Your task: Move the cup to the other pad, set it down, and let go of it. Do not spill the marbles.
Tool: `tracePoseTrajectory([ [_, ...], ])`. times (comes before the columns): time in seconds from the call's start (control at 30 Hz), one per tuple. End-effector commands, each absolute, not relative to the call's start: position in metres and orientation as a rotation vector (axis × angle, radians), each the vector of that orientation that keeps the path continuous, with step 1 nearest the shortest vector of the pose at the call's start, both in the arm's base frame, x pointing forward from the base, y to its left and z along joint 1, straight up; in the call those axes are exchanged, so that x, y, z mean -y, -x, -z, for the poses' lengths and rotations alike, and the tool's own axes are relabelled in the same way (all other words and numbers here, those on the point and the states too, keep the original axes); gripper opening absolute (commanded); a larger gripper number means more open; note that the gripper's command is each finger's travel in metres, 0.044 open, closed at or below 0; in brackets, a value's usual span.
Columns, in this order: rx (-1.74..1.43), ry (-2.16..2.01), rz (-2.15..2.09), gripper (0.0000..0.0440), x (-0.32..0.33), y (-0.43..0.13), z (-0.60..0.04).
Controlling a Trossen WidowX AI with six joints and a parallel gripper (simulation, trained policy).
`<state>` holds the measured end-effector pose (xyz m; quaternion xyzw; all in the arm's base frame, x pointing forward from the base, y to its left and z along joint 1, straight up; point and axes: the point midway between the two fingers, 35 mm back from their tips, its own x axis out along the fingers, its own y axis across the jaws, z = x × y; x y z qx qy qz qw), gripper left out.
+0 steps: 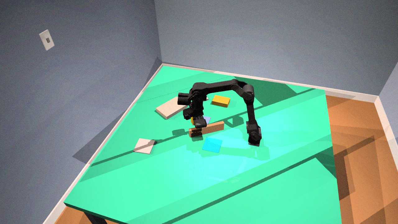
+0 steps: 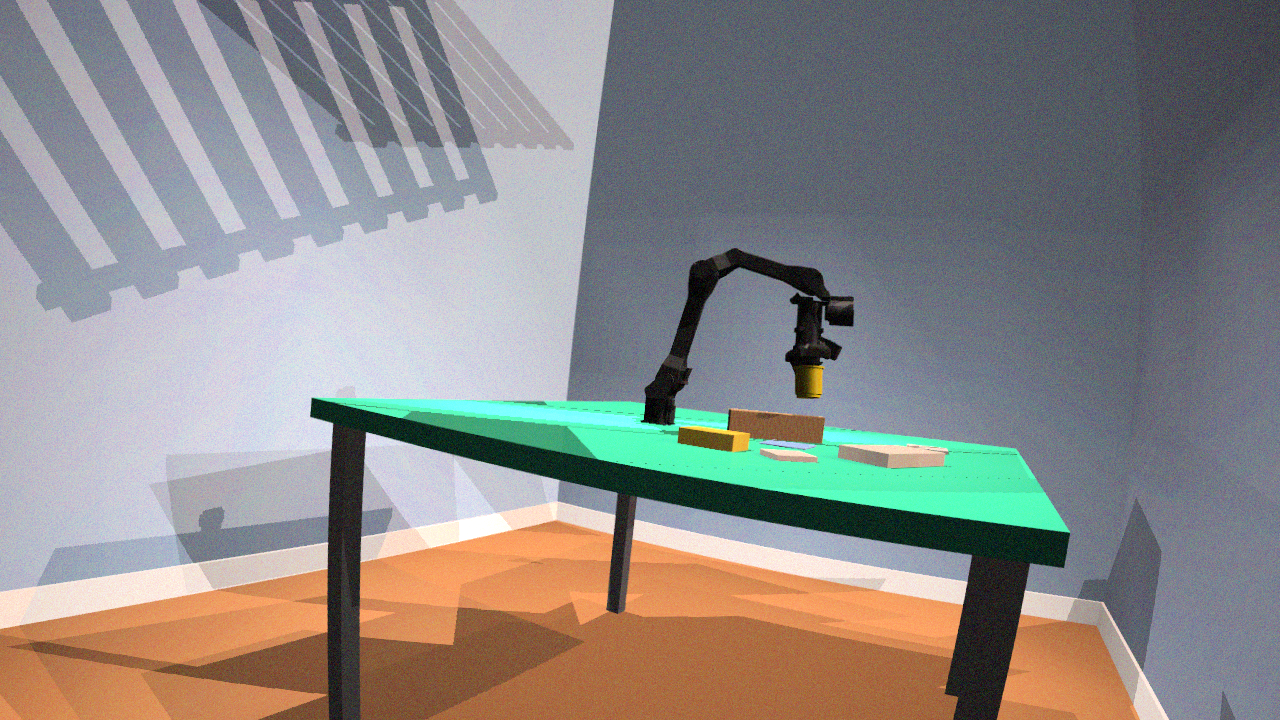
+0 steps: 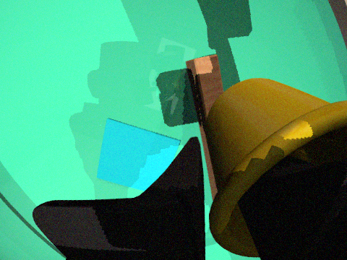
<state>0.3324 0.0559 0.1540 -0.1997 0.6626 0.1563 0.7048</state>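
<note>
The yellow cup [image 1: 192, 120] [image 2: 808, 382] [image 3: 253, 108] hangs upright in the air. My gripper [image 2: 808, 361] is shut on its wall, with one dark finger outside and the other over the opening in the wrist view. The cup is above the height of the upright wooden bar [image 1: 214, 128] [image 2: 769, 425] [image 3: 210, 84] and close to over it. The cyan pad [image 1: 212, 145] [image 3: 123, 155] lies bare on one side of the bar. The lavender pad [image 1: 206, 119] [image 2: 787, 444] lies on the other side, partly hidden in the top view. The marbles are not visible; the cup's inside is dark.
A yellow block [image 1: 220, 101] [image 2: 713, 437] and a thick beige slab [image 1: 170, 108] [image 2: 890, 455] lie on the lavender pad's side. A thin pale tile [image 1: 144, 146] lies farther out past the bar's end. Another small pale tile [image 2: 787, 455] lies beside the lavender pad.
</note>
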Motion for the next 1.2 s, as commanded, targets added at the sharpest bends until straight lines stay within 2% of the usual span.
tracePoseTrajectory([
  [0.0, -1.459, 0.45, -0.353, 0.0, -0.066, -0.329, -0.155],
  [0.57, -1.427, 0.467, -0.375, 0.0, -0.106, -0.301, -0.146],
  [1.17, -1.436, 0.443, -0.351, 0.0, -0.116, -0.27, -0.112],
])
